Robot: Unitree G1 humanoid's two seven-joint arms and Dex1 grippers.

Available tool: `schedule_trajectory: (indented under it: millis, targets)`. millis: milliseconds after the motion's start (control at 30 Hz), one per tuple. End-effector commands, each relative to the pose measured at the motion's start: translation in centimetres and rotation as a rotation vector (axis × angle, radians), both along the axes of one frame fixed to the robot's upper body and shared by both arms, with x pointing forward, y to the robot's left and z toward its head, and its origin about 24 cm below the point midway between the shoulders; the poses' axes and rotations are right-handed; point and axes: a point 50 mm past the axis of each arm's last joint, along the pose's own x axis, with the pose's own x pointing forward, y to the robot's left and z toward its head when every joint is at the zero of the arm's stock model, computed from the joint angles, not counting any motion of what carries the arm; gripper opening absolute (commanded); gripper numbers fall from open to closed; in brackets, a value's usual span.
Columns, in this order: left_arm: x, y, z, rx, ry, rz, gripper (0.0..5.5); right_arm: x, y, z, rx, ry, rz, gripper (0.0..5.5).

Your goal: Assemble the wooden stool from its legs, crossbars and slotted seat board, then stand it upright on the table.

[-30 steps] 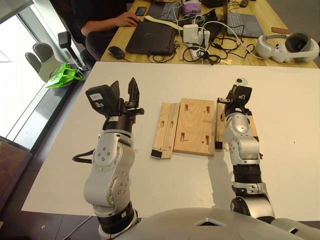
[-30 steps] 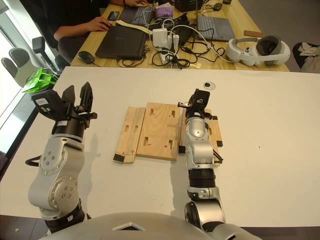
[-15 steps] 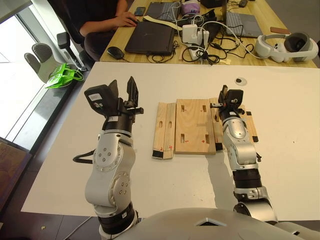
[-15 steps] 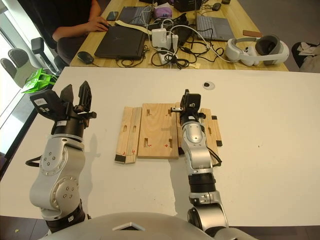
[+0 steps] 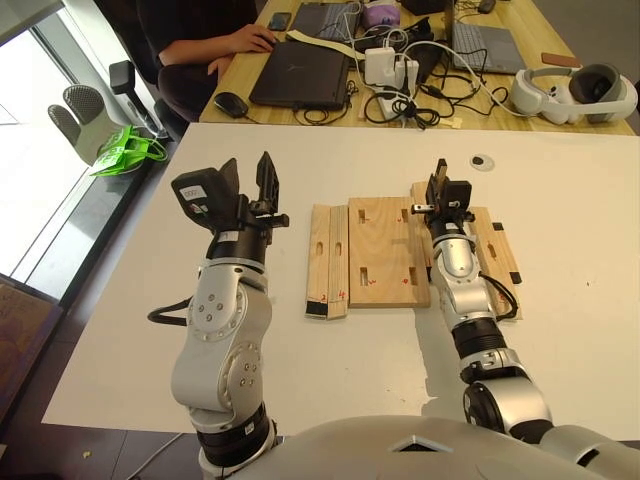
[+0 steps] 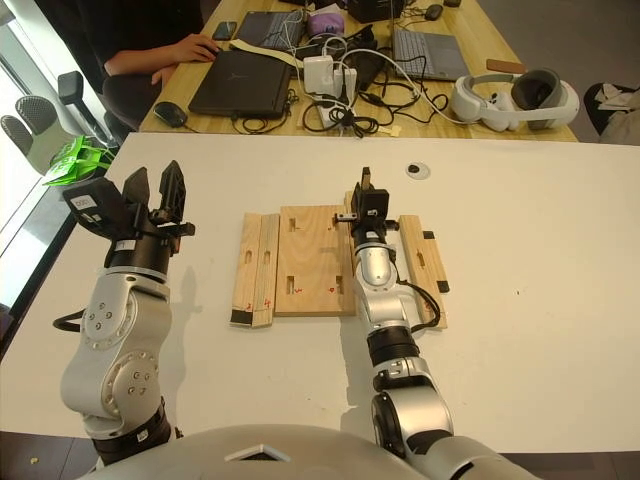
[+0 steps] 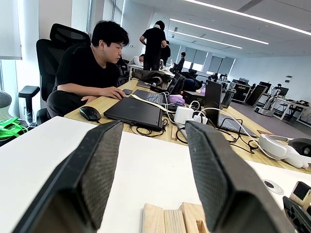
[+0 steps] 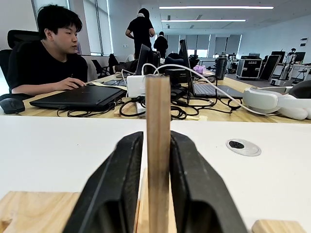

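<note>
Now, right gripper (image 8: 156, 141): pinching upright crossbar (image 8: 158, 97), leg piece just beneath.
Left gripper (image 5: 250, 172): spread, leg pieces (image 5: 328, 258) beside.

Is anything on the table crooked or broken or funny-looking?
Nothing looks broken or spilled. One odd bit: a thin wooden piece stands upright, pinched in the right pincer near the seat board's far right corner, while the other wooden parts lie flat on the table.

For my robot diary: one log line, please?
right gripper: shut on thin pale wooden strip | left gripper: open, raised | slotted wooden board: flat
</note>
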Motion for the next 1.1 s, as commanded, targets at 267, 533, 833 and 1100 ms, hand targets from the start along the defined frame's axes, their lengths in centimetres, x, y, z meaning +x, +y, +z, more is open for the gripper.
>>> schedule_trajectory:
  millis: [267, 533, 833, 1100]
  targets:
    - [0.0, 0.2, 0.0, 0.007, -0.001, 0.013, 2.37, 0.1, 0.6, 9.9, 0.085, -0.323, 0.046, 1.56]
    - [0.4, -0.1, -0.1, 0.009, -0.002, 0.004, 2.37, 6.5, 2.0, 12.3, 0.021, 0.102, -0.026, 1.56]
    - [0.8, -0.1, -0.2, 0.017, 0.004, -0.012, 2.37, 10.0, -0.7, 15.3, 0.076, 0.181, -0.098, 1.56]
    - [0.8, -0.2, -0.3, 0.013, 0.006, -0.015, 2.37, 9.0, -2.0, 10.1, 0.094, 0.345, -0.137, 1.56]
